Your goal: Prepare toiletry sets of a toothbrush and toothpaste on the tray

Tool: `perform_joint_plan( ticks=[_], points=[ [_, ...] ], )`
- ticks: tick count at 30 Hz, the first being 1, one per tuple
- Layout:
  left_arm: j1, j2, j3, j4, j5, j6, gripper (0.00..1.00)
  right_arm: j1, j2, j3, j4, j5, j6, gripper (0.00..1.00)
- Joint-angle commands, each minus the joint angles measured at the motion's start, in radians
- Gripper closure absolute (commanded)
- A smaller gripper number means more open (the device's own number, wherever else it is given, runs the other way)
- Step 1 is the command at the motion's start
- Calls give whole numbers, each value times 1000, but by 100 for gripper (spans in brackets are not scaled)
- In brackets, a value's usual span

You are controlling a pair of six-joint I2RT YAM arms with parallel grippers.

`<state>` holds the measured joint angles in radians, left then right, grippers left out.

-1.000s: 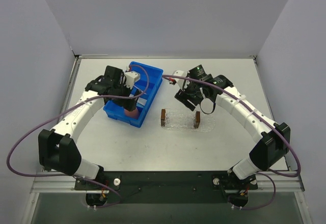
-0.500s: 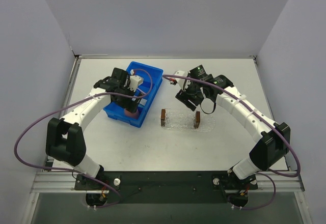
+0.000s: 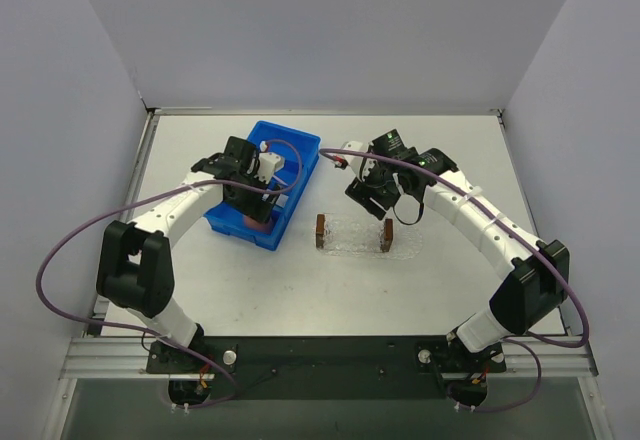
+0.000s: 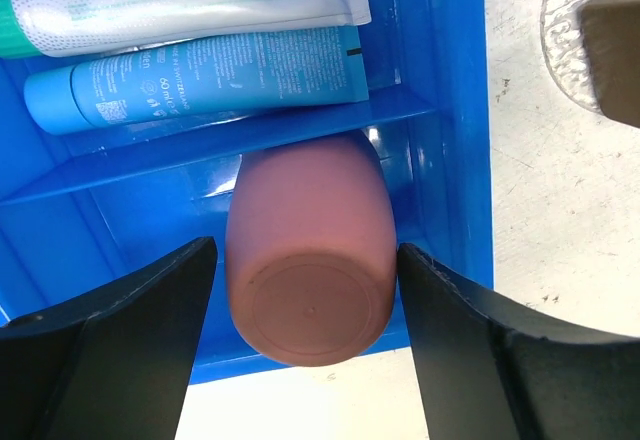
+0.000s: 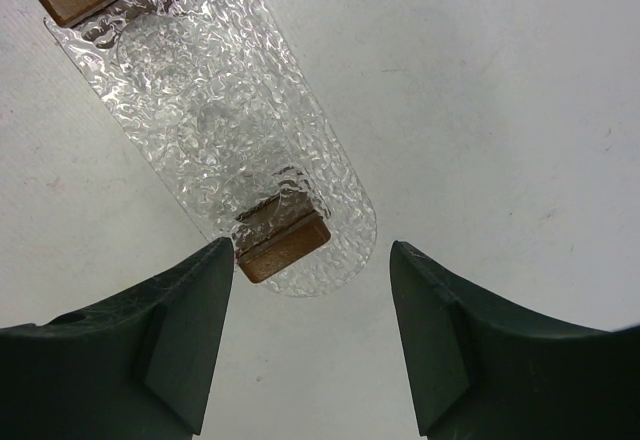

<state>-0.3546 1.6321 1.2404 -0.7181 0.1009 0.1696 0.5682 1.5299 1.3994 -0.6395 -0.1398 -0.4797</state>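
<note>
**Inside the blue bin's end compartment: jaws round the cup, tubes one wall away**

Your left gripper (image 4: pixel 305 250) stands open, one dark finger (image 4: pixel 150 310) on each side of the pink cup (image 4: pixel 305 200), which stands upside down in the blue bin (image 4: pixel 440 110). The fingers sit very near the cup's walls, and I cannot tell if either touches.

Across the bin's inner divider lie the two toothpaste tubes, the pale tube (image 4: pixel 190 0) and the brighter blue tube (image 4: pixel 200 85). They lie side by side, flat and touching.

I'd expect both tubes to be light, soft and slick. A hard squeeze would likely dent the body, and the thin crimped tail gives little to hold. Take one across its width near the middle, or at the stiffer cap end, with gentle pressure. The bin's walls leave the fingers little room.

I cannot find the toothbrush in any view.

Right of the bin, and apart from it, the tray (image 5: pixel 200 110) lies bare on the table. Your right gripper (image 5: pixel 310 260) hangs above that spot, fingers apart and holding nothing.
</note>
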Motion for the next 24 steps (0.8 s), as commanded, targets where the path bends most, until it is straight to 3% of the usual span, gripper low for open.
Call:
perform_joint_plan(
  ticks=[1,6,20,24],
  points=[
    [-3,2,-12,45,23,5,19,-8,-5,-13,-9,-7,-10,41],
    [-3,-23,-22,59,46,7,28,-11,-10,-17,-8,-6,-13,41],
    [29,-132,36,29,65,53,99,-14,-13,10,-8,-29,16,42],
    [71,-198,50,37,118,67,100,-19,-8,65,-26,-64,41,42]
  ],
)
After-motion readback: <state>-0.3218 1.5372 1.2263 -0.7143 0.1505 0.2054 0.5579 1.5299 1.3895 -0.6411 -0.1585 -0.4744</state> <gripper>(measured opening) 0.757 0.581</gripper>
